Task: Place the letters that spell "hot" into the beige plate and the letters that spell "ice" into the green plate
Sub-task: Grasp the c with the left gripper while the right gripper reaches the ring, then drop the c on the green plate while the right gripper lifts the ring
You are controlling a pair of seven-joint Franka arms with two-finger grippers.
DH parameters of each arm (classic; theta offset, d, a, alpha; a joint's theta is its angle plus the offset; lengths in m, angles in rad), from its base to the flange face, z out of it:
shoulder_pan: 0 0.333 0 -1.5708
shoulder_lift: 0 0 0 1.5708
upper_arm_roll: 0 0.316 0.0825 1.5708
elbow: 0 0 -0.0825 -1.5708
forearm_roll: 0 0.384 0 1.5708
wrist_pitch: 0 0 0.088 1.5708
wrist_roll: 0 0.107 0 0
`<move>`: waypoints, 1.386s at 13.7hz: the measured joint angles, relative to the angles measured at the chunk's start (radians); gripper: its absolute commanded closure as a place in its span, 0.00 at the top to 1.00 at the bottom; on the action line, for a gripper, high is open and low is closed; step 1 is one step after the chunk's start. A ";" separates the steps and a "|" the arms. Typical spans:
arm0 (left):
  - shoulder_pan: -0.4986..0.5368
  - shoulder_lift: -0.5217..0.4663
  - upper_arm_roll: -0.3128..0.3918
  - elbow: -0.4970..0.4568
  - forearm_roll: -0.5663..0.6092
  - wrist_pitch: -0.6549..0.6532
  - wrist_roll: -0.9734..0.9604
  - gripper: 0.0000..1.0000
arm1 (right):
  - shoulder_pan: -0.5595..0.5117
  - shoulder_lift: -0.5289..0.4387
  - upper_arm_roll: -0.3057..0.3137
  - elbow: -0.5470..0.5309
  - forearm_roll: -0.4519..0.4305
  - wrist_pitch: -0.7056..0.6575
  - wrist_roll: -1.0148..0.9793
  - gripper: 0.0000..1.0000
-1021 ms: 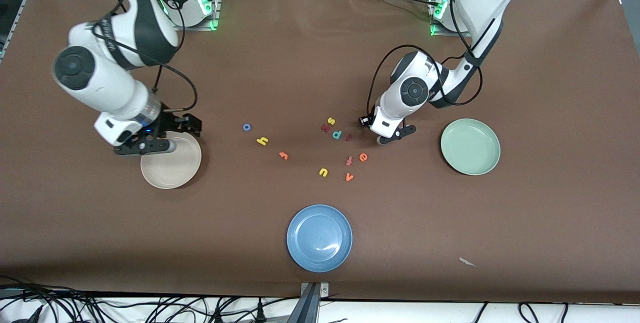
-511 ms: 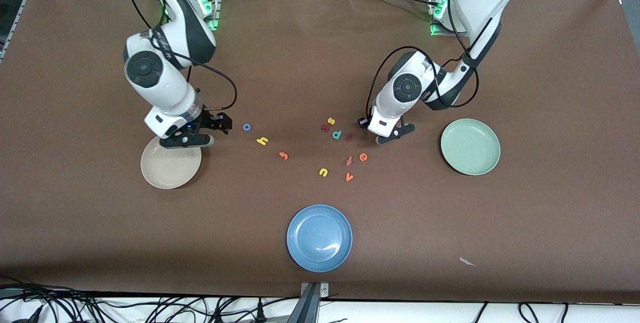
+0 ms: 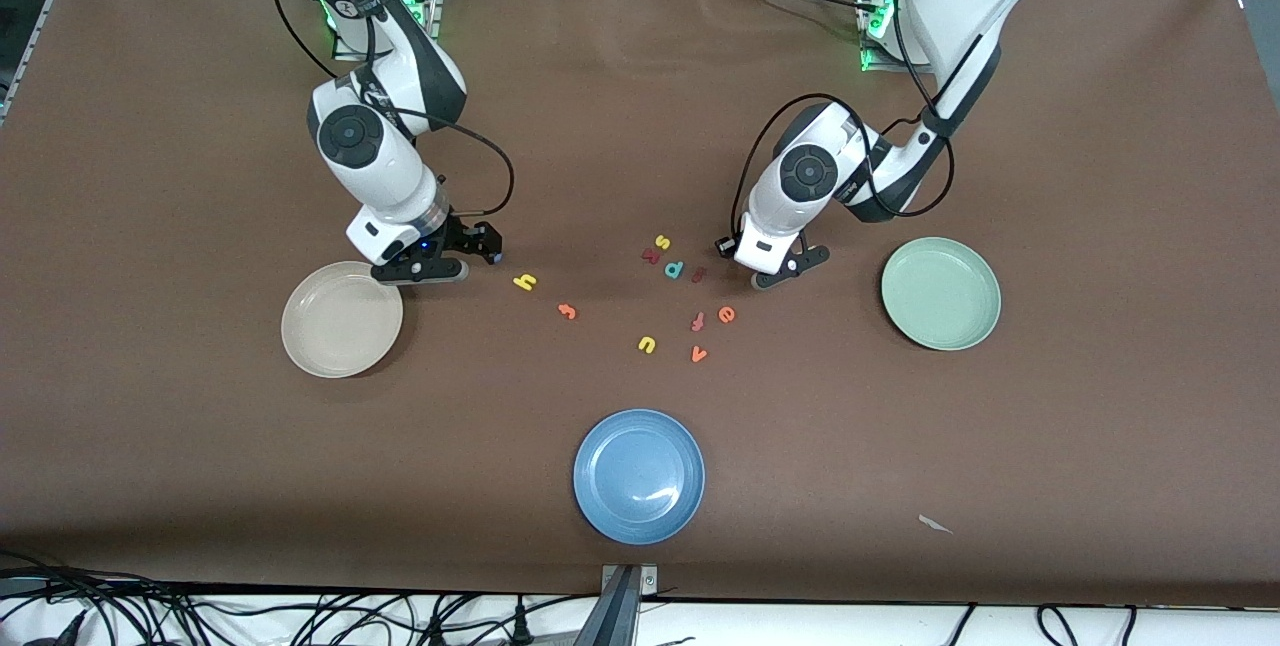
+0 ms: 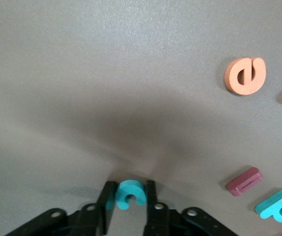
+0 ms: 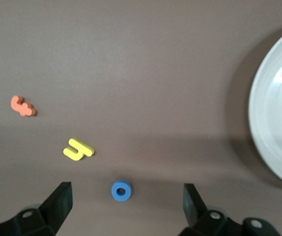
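My left gripper (image 4: 129,191) is down on the table beside the green plate (image 3: 940,293), shut on the teal c (image 4: 129,194), which the front view hides. The orange e (image 3: 727,314) and the dark red i (image 3: 698,274) lie close by on the cloth. My right gripper (image 5: 126,202) hangs open over the blue o (image 5: 121,191), one finger on each side and well clear of it. The yellow h (image 3: 524,282) and the orange t (image 3: 567,310) lie a little nearer the camera. Next to that gripper sits the beige plate (image 3: 341,332), with nothing in it.
A teal p (image 3: 673,269), a yellow s (image 3: 661,242), a reddish f (image 3: 697,321), a yellow u (image 3: 646,344) and an orange v (image 3: 698,354) lie among the letters mid-table. A blue plate (image 3: 638,475) sits near the front edge.
My right arm has swung from over the beige plate toward the letters and now stands over the blue o. My left gripper's fingers have closed in on the teal c.
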State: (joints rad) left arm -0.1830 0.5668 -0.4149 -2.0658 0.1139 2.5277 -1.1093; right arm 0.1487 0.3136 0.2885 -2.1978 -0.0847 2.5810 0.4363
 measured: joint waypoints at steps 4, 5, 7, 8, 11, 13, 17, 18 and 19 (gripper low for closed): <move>0.000 0.000 0.000 0.001 0.000 -0.001 -0.004 0.19 | 0.000 0.021 0.026 -0.058 -0.018 0.087 0.002 1.00; 0.000 0.000 0.000 0.001 0.000 -0.002 -0.004 0.19 | 0.000 0.034 0.029 -0.065 -0.023 0.103 0.002 1.00; 0.000 0.000 0.001 0.008 0.001 -0.013 -0.004 0.19 | 0.000 0.071 0.029 -0.069 -0.033 0.129 0.002 1.00; 0.001 -0.002 0.002 0.025 0.003 -0.045 -0.002 0.19 | 0.000 0.089 0.029 -0.069 -0.035 0.142 0.002 1.00; 0.029 -0.028 0.005 0.140 0.003 -0.281 0.046 0.19 | -0.001 0.125 0.029 -0.069 -0.036 0.177 0.002 1.00; 0.083 -0.055 0.001 0.216 0.000 -0.424 0.129 0.19 | -0.001 0.126 0.029 -0.069 -0.036 0.181 0.002 0.99; 0.221 -0.107 -0.007 0.244 -0.027 -0.551 0.378 0.20 | -0.001 0.130 0.029 -0.071 -0.036 0.208 0.002 0.92; 0.252 -0.109 -0.007 0.243 -0.027 -0.560 0.436 0.20 | -0.001 0.135 0.029 -0.073 -0.036 0.220 0.002 0.92; 0.285 -0.109 -0.006 0.240 -0.027 -0.564 0.496 0.20 | -0.001 0.140 0.029 -0.077 -0.037 0.227 0.002 0.88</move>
State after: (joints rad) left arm 0.1017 0.4579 -0.4208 -1.8260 0.0865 1.9635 -0.6137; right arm 0.1479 0.4540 0.3173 -2.2745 -0.1216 2.8080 0.4384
